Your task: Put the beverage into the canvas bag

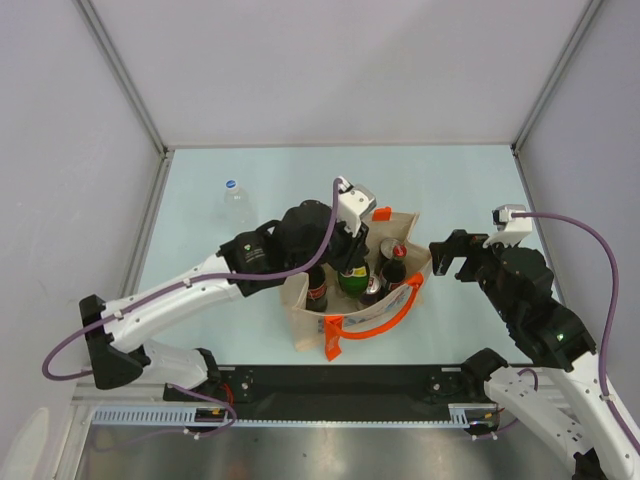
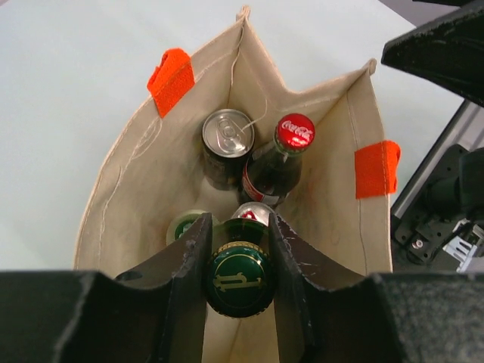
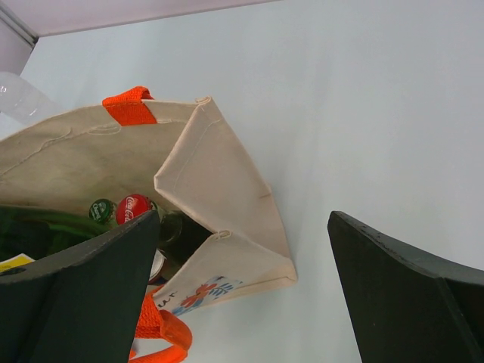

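From above, the canvas bag (image 1: 303,322) stands open on the surface (image 1: 450,190) between the two arms, one orange handle (image 1: 388,314) drooping over its near side. The left end effector (image 1: 347,260) hangs over the bag's mouth, with a green bottle (image 1: 352,280) under it among the other drinks. The right end effector (image 1: 450,258) waits just beside the bag's right edge, touching nothing. A clear plastic bottle (image 1: 238,205) stands well apart at the far left.

The left wrist view settles the grip: both fingers (image 2: 189,280) clamp the green bottle's neck just under its cap, and the bottle sits upright inside the bag walls. A can (image 2: 228,132) and a red-capped cola bottle (image 2: 293,134) stand at the far end. Whether the green bottle's base rests on the bag floor is hidden.

The right wrist view shows that end effector's jaws spread wide and empty over bare surface, with the bag's corner and its blue print (image 3: 203,292) near the left finger (image 3: 83,287).

The step in hand looks like the lowering of the beverage into the bag, close to finished. The next move probably calls for easing it down until it stands, spreading the left fingers, then lifting straight up so they clear the neighbouring necks and the bag's rim.
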Robot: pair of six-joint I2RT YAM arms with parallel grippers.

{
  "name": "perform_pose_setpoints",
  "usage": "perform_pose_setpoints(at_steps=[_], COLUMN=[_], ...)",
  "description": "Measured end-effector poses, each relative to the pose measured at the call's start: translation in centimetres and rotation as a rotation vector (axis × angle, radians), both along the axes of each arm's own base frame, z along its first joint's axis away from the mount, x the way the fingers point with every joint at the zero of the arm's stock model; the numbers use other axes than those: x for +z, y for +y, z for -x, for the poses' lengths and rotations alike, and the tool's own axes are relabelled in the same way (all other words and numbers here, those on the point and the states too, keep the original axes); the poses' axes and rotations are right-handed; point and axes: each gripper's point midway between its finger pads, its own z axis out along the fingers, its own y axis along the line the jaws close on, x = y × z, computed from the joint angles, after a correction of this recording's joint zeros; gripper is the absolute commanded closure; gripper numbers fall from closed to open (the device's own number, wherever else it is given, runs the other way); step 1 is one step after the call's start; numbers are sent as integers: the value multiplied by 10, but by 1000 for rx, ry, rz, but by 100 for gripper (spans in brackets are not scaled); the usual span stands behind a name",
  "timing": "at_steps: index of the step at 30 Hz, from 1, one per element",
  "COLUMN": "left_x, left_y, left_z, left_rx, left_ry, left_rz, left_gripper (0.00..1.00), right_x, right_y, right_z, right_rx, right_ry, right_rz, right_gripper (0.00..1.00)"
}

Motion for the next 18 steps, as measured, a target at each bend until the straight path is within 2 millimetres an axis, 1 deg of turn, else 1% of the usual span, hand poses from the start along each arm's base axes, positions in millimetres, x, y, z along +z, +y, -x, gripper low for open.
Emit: perform_pose_setpoints(at_steps=[6, 12, 14, 18], left_x=[-1, -2, -5, -22], left_y=[11, 15, 15, 14], left_z=[10, 16, 19, 24], left_rx=[-7, -21, -25, -42], left_ry=[31, 42, 48, 65], left_rz=[-15, -18, -15, -27], left_gripper=[100, 100, 100, 100], right_x=[0, 0, -1, -1], right_y=[0, 1, 1, 2], right_z=[0, 0, 0, 0], right_rx=[-1, -2, -2, 3], right_ry=[1, 3, 4, 8], right_rz=[-3, -10, -10, -15], right_gripper=[0, 0, 0, 0])
